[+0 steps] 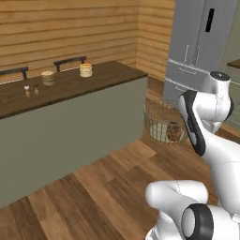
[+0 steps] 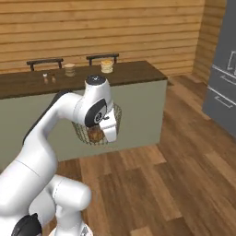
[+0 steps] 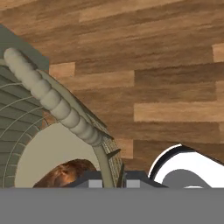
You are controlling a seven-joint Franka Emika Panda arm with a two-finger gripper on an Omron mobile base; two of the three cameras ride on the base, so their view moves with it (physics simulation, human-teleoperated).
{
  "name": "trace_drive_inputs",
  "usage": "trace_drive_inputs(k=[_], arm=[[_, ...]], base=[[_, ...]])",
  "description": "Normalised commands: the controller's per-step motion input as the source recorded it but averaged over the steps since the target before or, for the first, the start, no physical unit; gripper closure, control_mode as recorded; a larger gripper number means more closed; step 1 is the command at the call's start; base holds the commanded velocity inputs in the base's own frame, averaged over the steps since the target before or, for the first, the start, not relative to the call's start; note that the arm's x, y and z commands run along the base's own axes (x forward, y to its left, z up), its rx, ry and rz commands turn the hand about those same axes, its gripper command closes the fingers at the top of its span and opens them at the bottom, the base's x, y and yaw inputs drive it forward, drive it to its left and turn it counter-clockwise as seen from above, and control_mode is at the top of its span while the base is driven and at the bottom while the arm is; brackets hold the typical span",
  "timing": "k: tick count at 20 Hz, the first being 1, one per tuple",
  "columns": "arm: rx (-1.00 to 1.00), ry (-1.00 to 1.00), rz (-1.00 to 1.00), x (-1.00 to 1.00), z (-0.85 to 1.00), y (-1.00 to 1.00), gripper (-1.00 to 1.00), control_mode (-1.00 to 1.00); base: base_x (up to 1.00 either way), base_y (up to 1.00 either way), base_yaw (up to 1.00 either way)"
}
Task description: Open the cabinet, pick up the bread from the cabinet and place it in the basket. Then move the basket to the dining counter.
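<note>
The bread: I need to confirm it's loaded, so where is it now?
The bread lies inside the basket, which hangs off the floor in front of the dining counter.

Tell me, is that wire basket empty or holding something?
Holding something: the brown bread lies inside the basket on its pale base.

Plank wall [image 1: 70,28], wood floor [image 2: 175,184] (warm brown), grey fridge [image 1: 199,42]

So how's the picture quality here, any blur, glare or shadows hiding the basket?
Left base view: soft, even light, basket mesh slightly blurred, no glare. Right base view: arm covers part of it. Hand view: the rim is sharp and close, the bread is cut off at the bottom, no hard shadows.
</note>
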Motion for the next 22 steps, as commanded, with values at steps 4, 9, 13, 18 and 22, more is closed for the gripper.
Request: trace_drive_inputs(k=[4,9,13,18,22], arm=[[0.00,0.00,0.00,0.00,0.00,0.00,1.00,1.00],[0.00,0.00,0.00,0.00,0.00,0.00,1.00,1.00],[0.00,0.00,0.00,0.00,0.00,0.00,1.00,1.00],[0.00,0.00,0.00,0.00,0.00,0.00,1.00,1.00],[0.00,0.00,0.00,0.00,0.00,0.00,1.00,1.00]], base=[[1.00,-0.59,0.56],[0.90,-0.01,0.67],[0.72,0.87,0.48],[0.88,0.96,0.11],[0.85,0.64,-0.05]])
